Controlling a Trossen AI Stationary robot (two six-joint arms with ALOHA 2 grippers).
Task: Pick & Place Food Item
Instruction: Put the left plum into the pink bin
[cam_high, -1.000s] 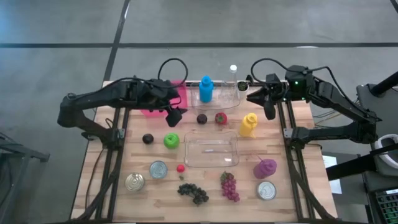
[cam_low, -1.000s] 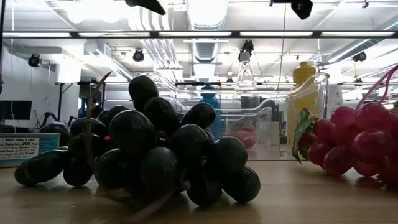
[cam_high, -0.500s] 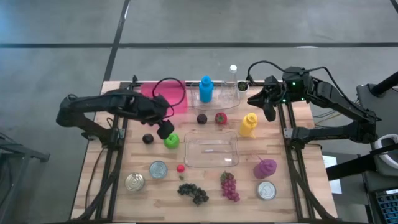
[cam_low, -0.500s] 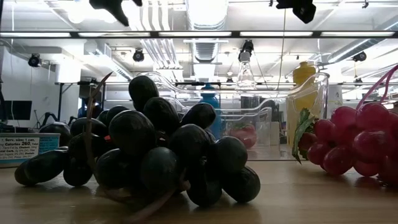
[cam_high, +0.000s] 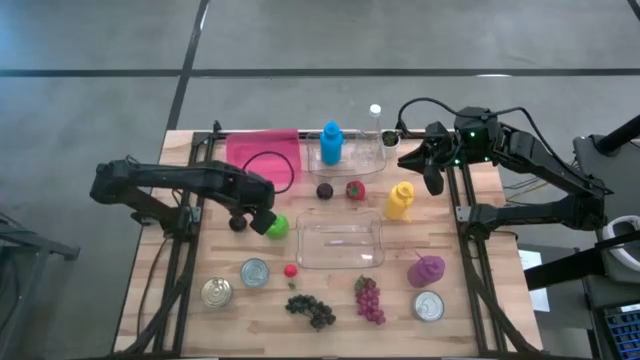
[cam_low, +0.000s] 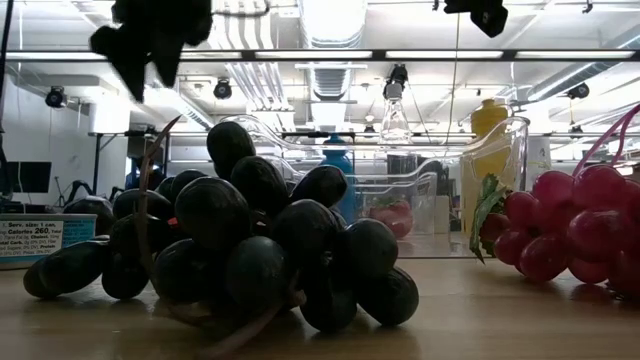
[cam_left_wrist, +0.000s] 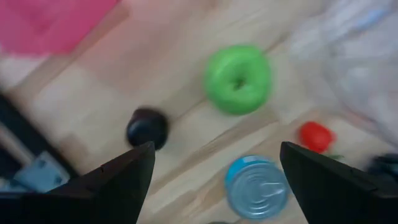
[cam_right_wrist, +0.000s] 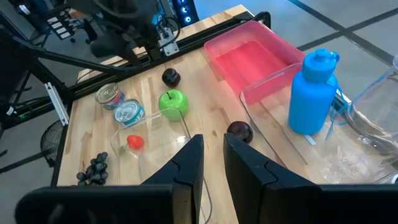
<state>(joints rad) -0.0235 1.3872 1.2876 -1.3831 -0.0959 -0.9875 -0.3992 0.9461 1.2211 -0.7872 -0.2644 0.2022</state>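
My left gripper hangs open above the table without touching anything. It hovers between a green apple and a small dark plum, which both rest on the wood. In the low view it is a dark shape at the upper left. My right gripper waits shut, high over the table's far right part, beside a yellow bottle. A clear container stands mid-table.
A pink bin and a clear bin holding a blue bottle stand at the far edge. A second plum, a strawberry, two cans, a small red fruit, black grapes, red grapes, a purple bottle and a third can lie around.
My left gripper has swung from over the pink bin toward the table's near edge and come down, ending between the plum and the green apple. Nothing on the table has moved.
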